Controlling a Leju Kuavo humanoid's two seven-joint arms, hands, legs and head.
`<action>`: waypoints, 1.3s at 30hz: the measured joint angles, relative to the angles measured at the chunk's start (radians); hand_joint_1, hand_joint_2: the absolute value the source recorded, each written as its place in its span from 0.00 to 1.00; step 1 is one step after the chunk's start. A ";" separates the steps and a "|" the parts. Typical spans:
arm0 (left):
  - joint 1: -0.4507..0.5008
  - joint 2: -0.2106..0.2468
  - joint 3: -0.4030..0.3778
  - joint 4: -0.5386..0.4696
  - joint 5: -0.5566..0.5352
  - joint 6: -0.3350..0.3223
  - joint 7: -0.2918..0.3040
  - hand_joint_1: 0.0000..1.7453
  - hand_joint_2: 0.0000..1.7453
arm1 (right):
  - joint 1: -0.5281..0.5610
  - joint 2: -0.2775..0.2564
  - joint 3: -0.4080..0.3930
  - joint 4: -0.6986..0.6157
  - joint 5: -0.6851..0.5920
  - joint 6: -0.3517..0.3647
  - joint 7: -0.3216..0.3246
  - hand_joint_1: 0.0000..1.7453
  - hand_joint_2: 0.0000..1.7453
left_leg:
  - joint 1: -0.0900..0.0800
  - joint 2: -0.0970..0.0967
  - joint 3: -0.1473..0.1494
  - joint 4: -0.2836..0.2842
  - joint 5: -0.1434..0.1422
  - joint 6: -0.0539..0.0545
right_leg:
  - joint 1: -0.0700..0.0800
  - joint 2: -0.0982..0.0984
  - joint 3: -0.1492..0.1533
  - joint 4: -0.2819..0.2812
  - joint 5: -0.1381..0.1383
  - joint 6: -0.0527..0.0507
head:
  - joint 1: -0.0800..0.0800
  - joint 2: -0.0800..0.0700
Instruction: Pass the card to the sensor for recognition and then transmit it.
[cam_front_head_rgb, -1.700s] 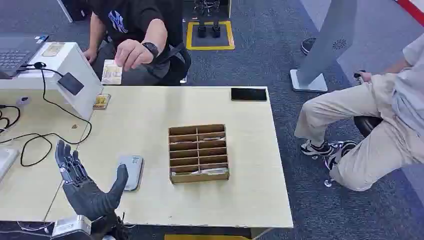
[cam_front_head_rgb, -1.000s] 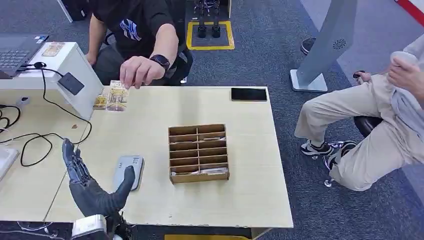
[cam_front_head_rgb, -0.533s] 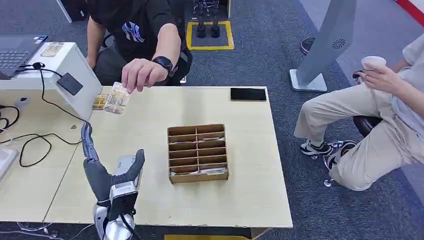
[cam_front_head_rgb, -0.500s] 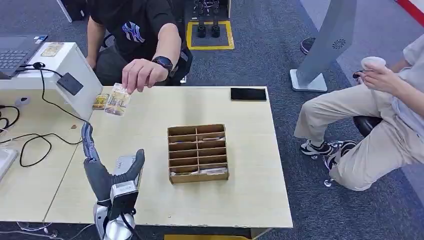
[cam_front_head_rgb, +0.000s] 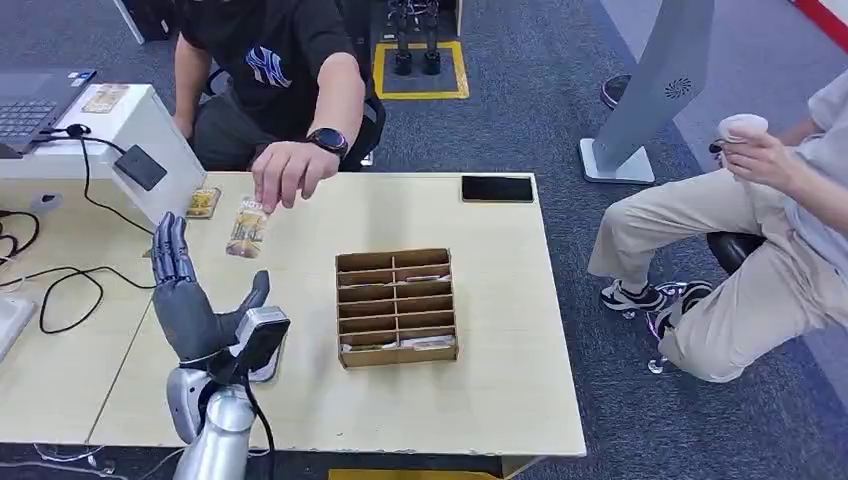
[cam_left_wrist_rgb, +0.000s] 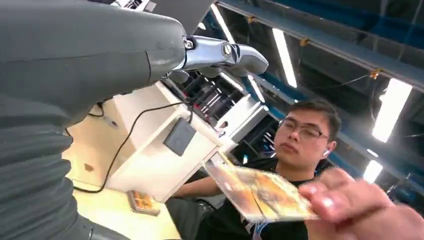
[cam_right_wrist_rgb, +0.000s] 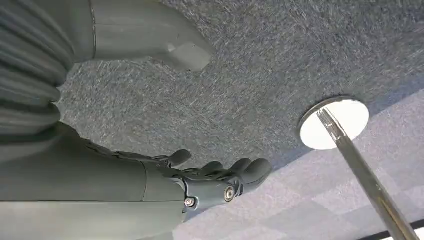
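A person's hand (cam_front_head_rgb: 290, 175) holds a yellowish card (cam_front_head_rgb: 247, 232) over the table, just beyond my left hand. My left hand (cam_front_head_rgb: 195, 300) is raised with the fingers spread upward and the palm toward the card, holding nothing. The left wrist view shows the same card (cam_left_wrist_rgb: 260, 192) pinched in the person's fingers (cam_left_wrist_rgb: 350, 200), a short gap from my hand (cam_left_wrist_rgb: 100, 50). The black sensor pad (cam_front_head_rgb: 141, 167) sits on the slanted face of a white box, and a second card (cam_front_head_rgb: 203, 203) lies at its foot. My right hand (cam_right_wrist_rgb: 215, 182) hangs over the carpet, empty.
A wooden slotted organizer (cam_front_head_rgb: 397, 305) stands mid-table, right of my left hand. A grey device (cam_front_head_rgb: 266, 362) lies partly under my wrist. A black phone (cam_front_head_rgb: 497, 188) lies at the far edge. Cables (cam_front_head_rgb: 70, 285) trail at the left. A second person sits at the right.
My left hand has moved forward from the table's front edge toward the card. The person has brought the card from beside the sensor box out over the table toward my hand.
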 joint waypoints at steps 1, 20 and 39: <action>-0.003 0.000 0.003 0.005 0.000 0.000 0.004 0.00 1.00 | -0.001 0.000 0.000 0.001 0.000 0.000 0.000 0.00 1.00 | 0.000 0.000 0.000 0.000 0.000 0.000 | 0.000 0.000 0.000 0.000 0.000 0.000 | 0.000 0.000; -0.013 -0.002 0.051 -0.084 -0.180 0.000 0.011 1.00 1.00 | -0.004 0.008 0.003 -0.060 0.010 0.000 0.000 0.00 1.00 | 0.000 0.000 0.000 0.000 0.000 0.000 | 0.000 0.000 0.000 0.000 0.000 0.000 | 0.000 0.000; -0.014 -0.003 0.077 -0.144 -0.177 0.000 -0.021 1.00 1.00 | -0.004 0.009 0.003 -0.063 0.019 0.000 0.000 0.00 1.00 | 0.000 0.000 0.000 0.000 0.000 0.000 | 0.000 0.000 0.000 0.000 0.000 0.000 | 0.000 0.000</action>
